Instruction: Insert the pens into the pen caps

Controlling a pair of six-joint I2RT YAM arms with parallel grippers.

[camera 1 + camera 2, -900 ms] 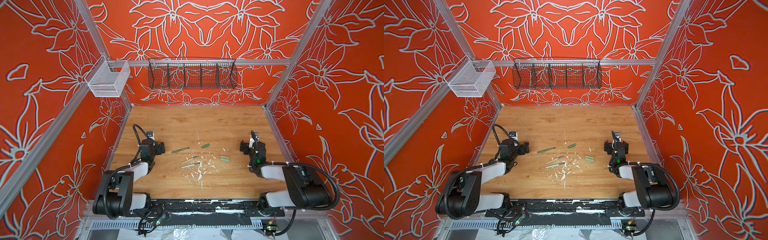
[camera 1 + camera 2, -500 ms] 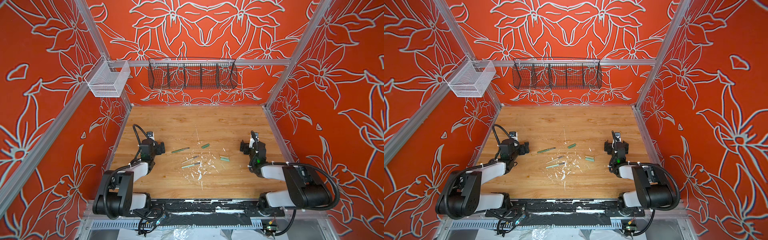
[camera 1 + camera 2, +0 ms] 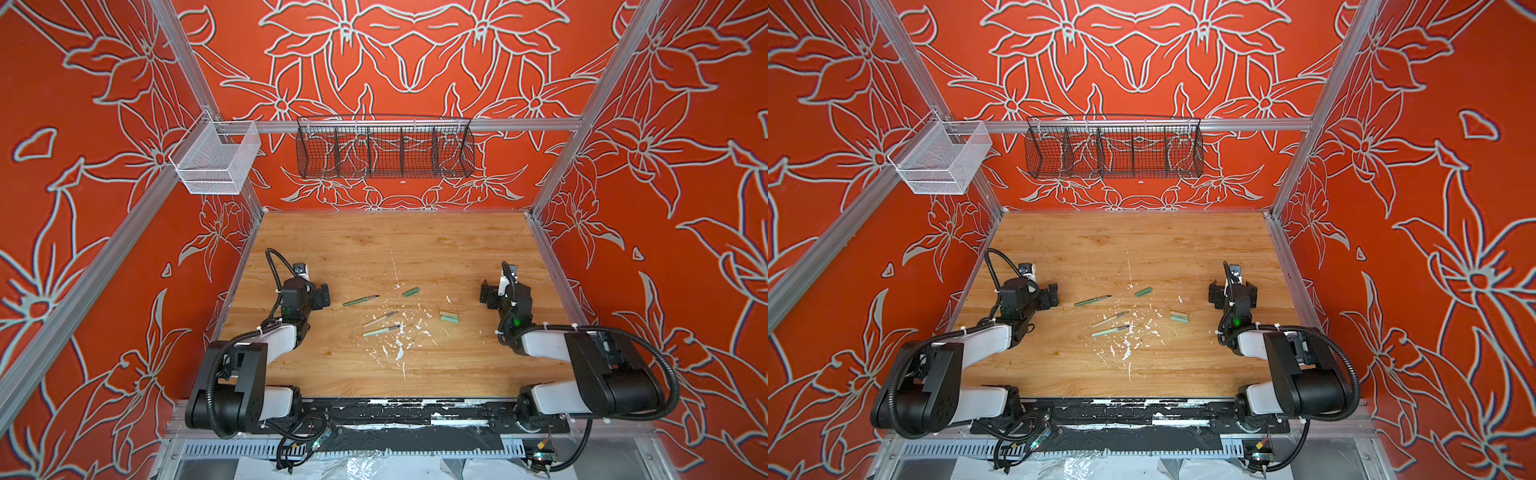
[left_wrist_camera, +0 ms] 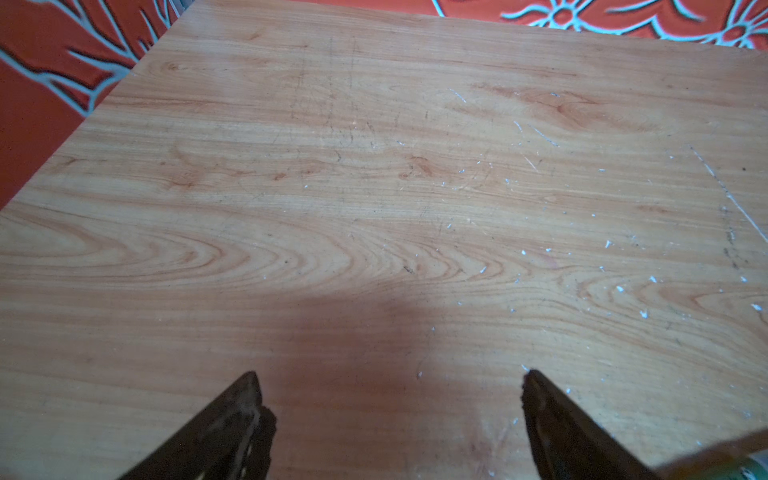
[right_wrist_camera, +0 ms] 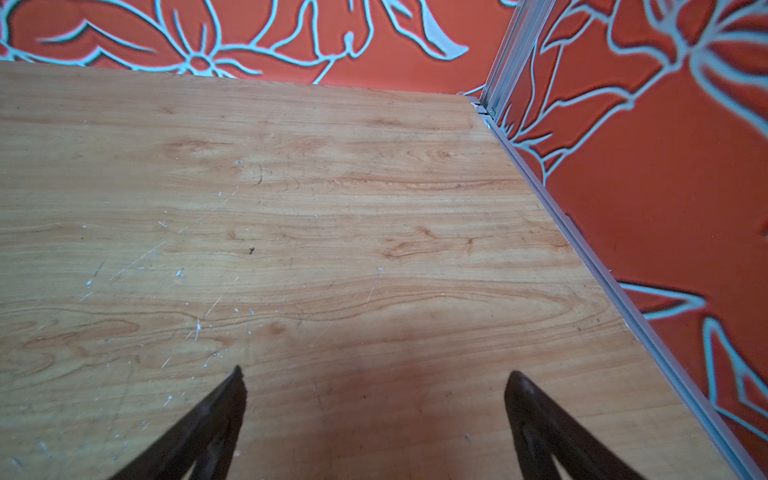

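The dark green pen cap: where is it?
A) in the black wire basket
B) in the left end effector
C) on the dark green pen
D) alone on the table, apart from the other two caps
D: the dark green pen cap lies alone on the wooden table, while the beige pen cap and the pale green pen cap lie side by side.

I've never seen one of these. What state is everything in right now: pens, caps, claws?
Dark green pen: uncapped, lying flat.
Beige pen: uncapped, lying flat.
Pale green pen: uncapped, lying flat.
Dark green cap: off, lying alone.
Pale green cap: off, lying flat.
Beige cap: off, right beside the pale green one.
Left gripper: open, empty.
Right gripper: open, empty.
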